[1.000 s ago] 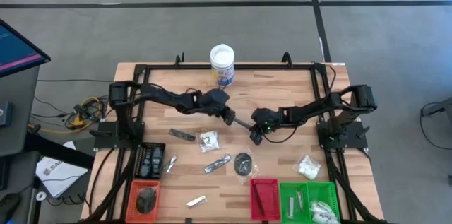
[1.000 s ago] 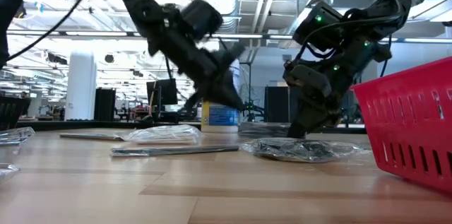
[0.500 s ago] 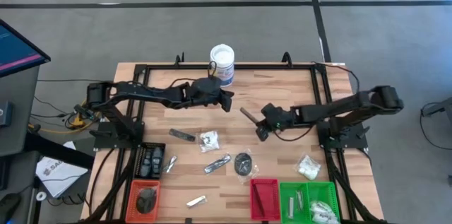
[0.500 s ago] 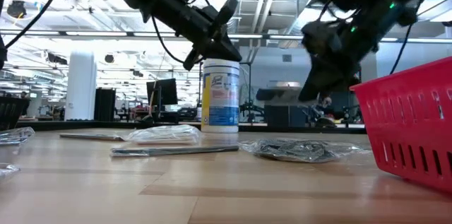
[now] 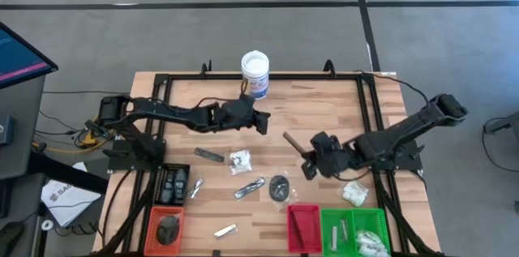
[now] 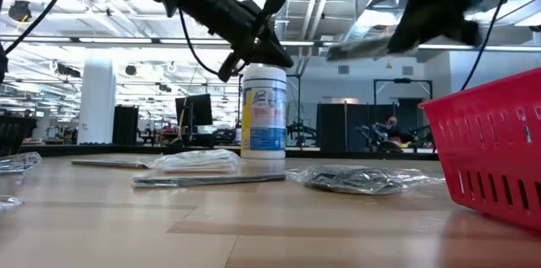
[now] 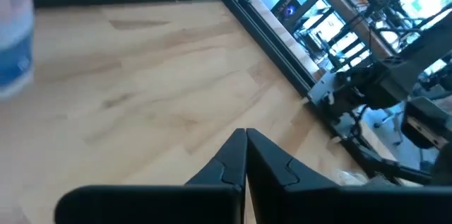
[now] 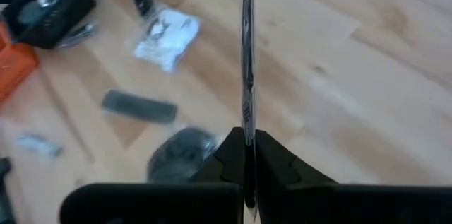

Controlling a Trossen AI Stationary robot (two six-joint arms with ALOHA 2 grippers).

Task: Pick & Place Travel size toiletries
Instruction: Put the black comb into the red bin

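Note:
My right gripper (image 5: 308, 158) is shut on a slim black stick (image 5: 293, 143), high above the table's middle right; the stick also shows in the low view (image 6: 363, 46). My left gripper (image 5: 264, 121) is shut and empty above the far middle, near the white tub (image 5: 255, 73). On the table lie a black stick packet (image 5: 209, 155), a clear packet with white contents (image 5: 240, 161), a silvery tube (image 5: 250, 187), a dark disc (image 5: 279, 186) and a white packet (image 5: 353, 192). My right gripper pinches the stick's near end (image 8: 246, 133) between its two fingers. The stick runs on past the fingertips in line with the fingers, toward the table's far left. It is lifted clear of the table and lies close to level.
An orange tray (image 5: 166, 224), a red tray (image 5: 303, 226) and a green tray (image 5: 357, 229) stand along the near edge, and a black tray (image 5: 172, 184) at the near left. A black frame (image 5: 268, 78) rims the table. Bare wood lies at the far right.
Both grippers were together at the stick in the table's middle. My left gripper has drawn away from it, straight up. My right gripper has lifted the stick clear and carried it toward the table's near right.

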